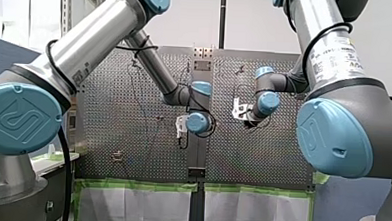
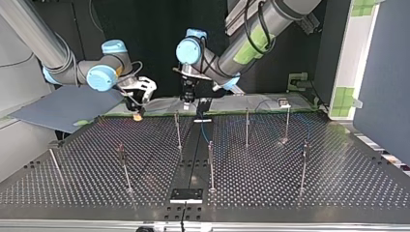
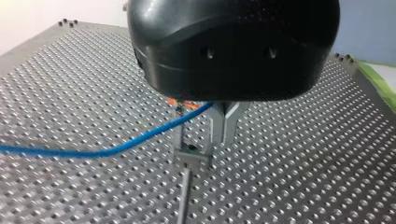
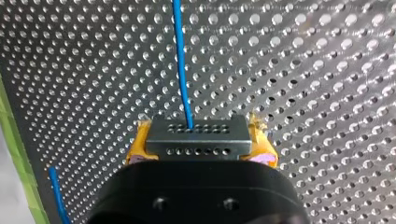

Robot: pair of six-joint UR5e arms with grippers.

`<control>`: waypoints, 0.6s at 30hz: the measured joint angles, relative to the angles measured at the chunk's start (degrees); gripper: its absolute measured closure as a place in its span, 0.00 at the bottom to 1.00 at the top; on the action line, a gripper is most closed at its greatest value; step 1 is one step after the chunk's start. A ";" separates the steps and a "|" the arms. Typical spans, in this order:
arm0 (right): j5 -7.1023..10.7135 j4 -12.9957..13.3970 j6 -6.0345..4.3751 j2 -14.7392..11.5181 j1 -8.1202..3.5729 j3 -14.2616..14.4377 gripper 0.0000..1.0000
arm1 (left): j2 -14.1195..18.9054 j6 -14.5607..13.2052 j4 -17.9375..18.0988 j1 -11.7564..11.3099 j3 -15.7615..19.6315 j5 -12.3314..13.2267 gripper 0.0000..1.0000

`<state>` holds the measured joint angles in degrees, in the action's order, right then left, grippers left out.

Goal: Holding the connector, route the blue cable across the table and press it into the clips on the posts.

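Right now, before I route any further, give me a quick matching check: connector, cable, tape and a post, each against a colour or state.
Things:
1 connector
2 cable
3 tape
4 post

States:
A green, along the table edge
B upright on the table
C grey, clamped in my right gripper
D blue, running out of the connector

Pairs: 1-C, 2-D, 3-A, 4-B
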<state>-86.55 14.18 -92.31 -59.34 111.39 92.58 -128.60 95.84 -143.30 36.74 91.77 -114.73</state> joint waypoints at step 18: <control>4.45 2.88 -0.44 0.18 -2.46 -0.34 1.00 | -2.47 1.01 -0.48 -3.39 -5.60 -0.51 1.00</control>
<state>-82.11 17.06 -92.74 -59.16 108.93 92.24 -131.07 96.85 -143.77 33.35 86.17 -115.24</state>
